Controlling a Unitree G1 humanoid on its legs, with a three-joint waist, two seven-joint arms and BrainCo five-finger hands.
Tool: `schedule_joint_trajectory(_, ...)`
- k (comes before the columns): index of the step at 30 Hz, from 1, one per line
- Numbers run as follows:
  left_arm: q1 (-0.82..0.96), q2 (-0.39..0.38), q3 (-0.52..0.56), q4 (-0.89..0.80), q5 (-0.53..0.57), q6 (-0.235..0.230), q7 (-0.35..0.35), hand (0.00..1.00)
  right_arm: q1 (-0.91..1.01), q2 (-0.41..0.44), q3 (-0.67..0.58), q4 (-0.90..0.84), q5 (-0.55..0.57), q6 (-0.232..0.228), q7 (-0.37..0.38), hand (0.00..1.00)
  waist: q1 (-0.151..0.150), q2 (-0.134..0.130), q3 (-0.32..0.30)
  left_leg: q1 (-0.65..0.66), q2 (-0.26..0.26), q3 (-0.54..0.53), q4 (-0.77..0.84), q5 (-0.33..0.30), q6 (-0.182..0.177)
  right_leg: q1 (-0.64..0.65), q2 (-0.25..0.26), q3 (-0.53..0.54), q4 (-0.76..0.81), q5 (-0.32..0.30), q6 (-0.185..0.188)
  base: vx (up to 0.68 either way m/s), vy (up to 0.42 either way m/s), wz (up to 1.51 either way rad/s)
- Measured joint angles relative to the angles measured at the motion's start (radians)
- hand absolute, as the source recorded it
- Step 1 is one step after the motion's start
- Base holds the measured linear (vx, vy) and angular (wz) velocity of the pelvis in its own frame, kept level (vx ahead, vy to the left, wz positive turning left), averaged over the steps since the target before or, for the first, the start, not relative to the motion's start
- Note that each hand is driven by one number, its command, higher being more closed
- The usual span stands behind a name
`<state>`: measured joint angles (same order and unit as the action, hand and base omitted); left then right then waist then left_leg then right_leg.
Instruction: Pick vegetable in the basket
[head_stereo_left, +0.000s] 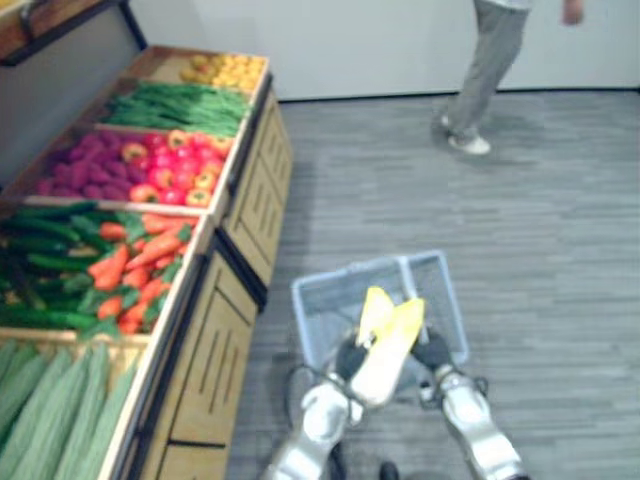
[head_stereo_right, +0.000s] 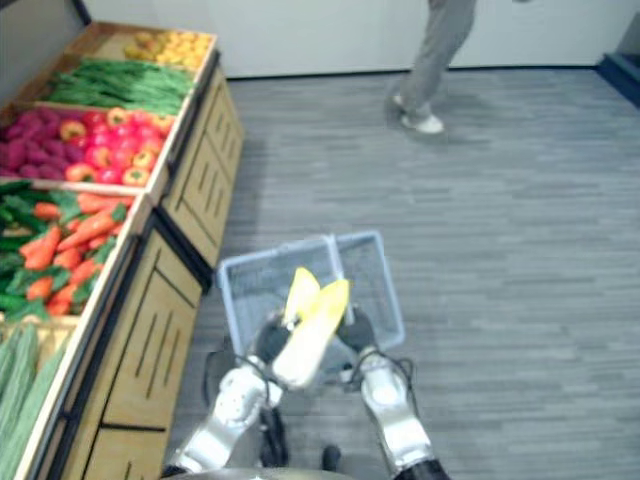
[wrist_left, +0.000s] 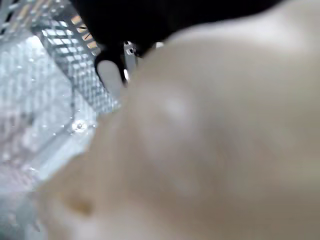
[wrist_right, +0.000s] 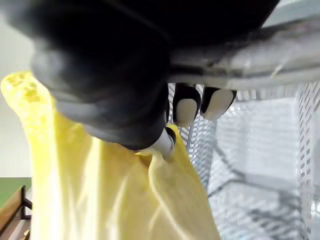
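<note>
A Chinese cabbage with spread yellow leaves hangs tilted over the near edge of a light blue wire basket (head_stereo_left: 318, 300). My left hand (head_stereo_left: 349, 358) is curled round its cream lower end, which looms close in the left wrist view (wrist_left: 200, 150). My right hand (head_stereo_left: 432, 352) is at the basket's near right side; in its wrist view the fingers (wrist_right: 186, 107) curl under a grey bar (wrist_right: 250, 65) of the basket, seemingly its handle. The yellow leaves lie right beside them.
On my left stands a wooden produce stand (head_stereo_left: 215, 370). Its bins hold long green vegetables (head_stereo_left: 50, 400), carrots and cucumbers (head_stereo_left: 120, 265), red and purple produce (head_stereo_left: 150, 165), green beans (head_stereo_left: 180, 105) and yellow produce (head_stereo_left: 225, 70). A person (head_stereo_left: 485, 70) walks on the grey floor beyond.
</note>
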<state>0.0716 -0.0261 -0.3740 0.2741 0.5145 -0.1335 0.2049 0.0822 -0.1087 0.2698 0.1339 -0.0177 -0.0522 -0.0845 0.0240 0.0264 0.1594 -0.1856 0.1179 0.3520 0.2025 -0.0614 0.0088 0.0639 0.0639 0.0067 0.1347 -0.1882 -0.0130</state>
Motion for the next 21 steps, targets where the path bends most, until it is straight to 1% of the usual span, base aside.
schedule_joint_trajectory(1,-0.007,0.0,-0.005,0.008,0.0,0.0,0.005,1.0,0.005,0.0,0.0,-0.015,0.0,0.0,0.0,1.0,0.005,-0.009,-0.002,0.013,-0.009,0.012,-0.018,0.032,0.021,-0.008,-0.012,-0.001,0.039,-0.029,0.016,0.54,0.266,-0.24)
schedule_joint_trajectory(2,-0.027,0.0,-0.01,0.037,0.0,0.001,0.013,0.0,0.015,0.002,0.002,-0.032,0.0,0.0,0.0,1.0,0.005,-0.044,-0.008,0.04,-0.044,0.031,-0.04,0.026,0.032,-0.039,-0.051,-0.011,0.144,-0.078,0.062,0.41,0.204,-0.13)
schedule_joint_trajectory(3,-0.048,0.003,-0.012,0.066,0.0,0.005,0.02,0.0,0.019,0.003,0.004,-0.049,0.0,0.0,0.0,1.0,0.008,-0.064,-0.008,0.07,-0.069,0.048,-0.063,0.014,0.04,-0.104,-0.084,-0.032,0.303,-0.1,0.103,0.48,0.239,-0.13)
schedule_joint_trajectory(4,-0.055,0.009,-0.012,0.079,0.001,0.011,0.026,0.0,0.019,0.005,0.008,-0.052,0.003,0.0,0.001,1.0,0.008,-0.074,-0.008,0.089,-0.08,0.054,-0.076,0.009,0.046,-0.144,-0.102,-0.041,0.403,-0.102,0.133,0.39,0.179,-0.16)
schedule_joint_trajectory(5,-0.077,0.028,-0.015,0.124,0.002,0.025,0.029,0.0,0.022,0.008,0.02,-0.052,0.026,0.0,0.005,1.0,0.002,-0.09,0.0,0.151,-0.108,0.053,-0.109,0.002,0.057,-0.221,-0.151,-0.069,0.615,-0.09,0.18,0.37,0.147,-0.07)
schedule_joint_trajectory(6,-0.088,0.047,-0.017,0.169,0.009,0.052,0.029,0.0,0.032,0.007,0.039,-0.053,0.047,0.0,0.013,1.0,-0.008,-0.09,0.003,0.214,-0.119,0.049,-0.134,-0.007,0.064,-0.255,-0.194,-0.098,0.751,-0.098,0.166,0.35,0.133,0.04)
schedule_joint_trajectory(7,-0.091,0.056,-0.017,0.187,0.01,0.061,0.032,0.0,0.04,0.007,0.053,-0.057,0.065,0.0,0.02,1.0,-0.018,-0.089,0.004,0.239,-0.118,0.045,-0.138,-0.009,0.066,-0.265,-0.214,-0.117,0.786,-0.105,0.153,0.32,0.091,0.19)
schedule_joint_trajectory(8,-0.106,0.07,-0.017,0.212,0.012,0.074,0.041,0.0,0.073,0.005,0.08,-0.09,0.079,0.0,0.039,1.0,-0.026,-0.091,0.004,0.273,-0.112,0.04,-0.145,-0.01,0.066,-0.285,-0.245,-0.147,0.799,-0.119,0.128,0.29,0.037,0.32)
schedule_joint_trajectory(9,-0.138,0.081,-0.016,0.243,0.018,0.084,0.053,0.0,0.105,-0.003,0.115,-0.139,0.105,-0.003,0.054,1.0,-0.028,-0.091,0.002,0.285,-0.101,0.019,-0.15,-0.015,0.057,-0.31,-0.267,-0.176,0.746,-0.127,0.115,0.29,-0.003,0.37)
schedule_joint_trajectory(10,-0.162,0.085,-0.016,0.261,0.019,0.091,0.057,0.0,0.116,-0.006,0.13,-0.162,0.117,-0.006,0.062,1.0,-0.032,-0.092,0.002,0.284,-0.093,0.009,-0.151,-0.023,0.045,-0.325,-0.272,-0.183,0.698,-0.129,0.11,0.28,-0.064,0.42)
schedule_joint_trajectory(11,-0.2,0.095,-0.015,0.299,0.029,0.098,0.065,0.0,0.119,-0.008,0.15,-0.181,0.145,-0.019,0.086,1.0,-0.044,-0.095,0.001,0.284,-0.083,-0.013,-0.165,-0.037,0.028,-0.35,-0.277,-0.187,0.577,-0.126,0.107,0.31,-0.17,0.41)
schedule_joint_trajectory(12,-0.238,0.1,-0.015,0.343,0.055,0.102,0.068,0.0,0.119,-0.006,0.163,-0.194,0.164,-0.023,0.102,1.0,-0.052,-0.1,0.002,0.284,-0.078,-0.032,-0.175,-0.043,0.019,-0.366,-0.277,-0.162,0.435,-0.11,0.115,0.31,-0.204,0.39)
schedule_joint_trajectory(13,-0.255,0.099,-0.014,0.36,0.057,0.103,0.069,0.0,0.12,-0.006,0.164,-0.198,0.18,-0.024,0.111,1.0,-0.054,-0.099,0.002,0.285,-0.07,-0.04,-0.175,-0.05,0.006,-0.367,-0.27,-0.148,0.364,-0.09,0.113,0.26,-0.212,0.33)
schedule_joint_trajectory(14,-0.285,0.099,-0.012,0.393,0.066,0.11,0.074,0.0,0.12,-0.01,0.169,-0.198,0.194,-0.024,0.128,1.0,-0.053,-0.096,0.004,0.294,-0.053,-0.052,-0.174,-0.07,-0.024,-0.363,-0.252,-0.108,0.225,-0.02,0.113,0.23,-0.207,0.27)
schedule_joint_trajectory(15,-0.297,0.1,-0.01,0.413,0.084,0.116,0.08,0.0,0.128,-0.009,0.171,-0.199,0.198,-0.024,0.135,1.0,-0.053,-0.1,0.002,0.3,-0.048,-0.059,-0.171,-0.081,-0.043,-0.349,-0.249,-0.09,0.161,0.022,0.114,0.31,-0.294,0.4)
schedule_joint_trajectory(16,-0.31,0.103,-0.005,0.445,0.101,0.125,0.092,0.0,0.162,-0.002,0.173,-0.209,0.217,-0.024,0.144,1.0,-0.052,-0.117,0.001,0.325,-0.045,-0.071,-0.161,-0.108,-0.081,-0.321,-0.252,-0.064,0.109,0.13,0.13,0.34,-0.327,0.35)
schedule_joint_trajectory(17,-0.3,0.101,0.022,0.469,0.123,0.137,0.098,0.0,0.193,-0.014,0.174,-0.213,0.224,-0.024,0.16,1.0,-0.052,-0.09,-0.001,0.353,-0.006,-0.082,-0.146,-0.135,-0.112,-0.301,-0.227,-0.08,0.151,0.147,0.123,0.35,-0.369,0.3)
schedule_joint_trajectory(18,-0.29,0.097,0.035,0.469,0.133,0.137,0.1,0.0,0.209,-0.028,0.173,-0.222,0.225,-0.025,0.165,1.0,-0.055,-0.067,-0.015,0.348,0.025,-0.085,-0.13,-0.15,-0.123,-0.296,-0.202,-0.088,0.155,0.121,0.116,0.37,-0.346,0.02)
schedule_joint_trajectory(19,-0.28,0.09,0.064,0.46,0.139,0.137,0.108,0.0,0.223,-0.058,0.171,-0.236,0.234,-0.025,0.18,1.0,-0.053,-0.038,-0.031,0.339,0.066,-0.085,-0.084,-0.165,-0.137,-0.293,-0.165,-0.103,0.16,0.088,0.1,0.35,-0.316,0.06)
schedule_joint_trajectory(20,-0.279,0.087,0.088,0.444,0.14,0.138,0.109,0.0,0.223,-0.062,0.171,-0.236,0.241,-0.025,0.188,1.0,-0.053,-0.043,-0.028,0.291,0.09,-0.089,0.014,-0.163,-0.134,-0.282,-0.156,-0.115,0.157,0.073,0.088,0.34,-0.31,0.15)
schedule_joint_trajectory(21,-0.269,0.072,0.111,0.399,0.139,0.138,0.109,0.0,0.222,-0.064,0.163,-0.234,0.257,-0.025,0.199,1.0,-0.054,-0.042,-0.025,0.206,0.137,-0.094,0.199,-0.159,-0.127,-0.249,-0.141,-0.142,0.134,0.073,0.072,0.31,-0.308,0.29)
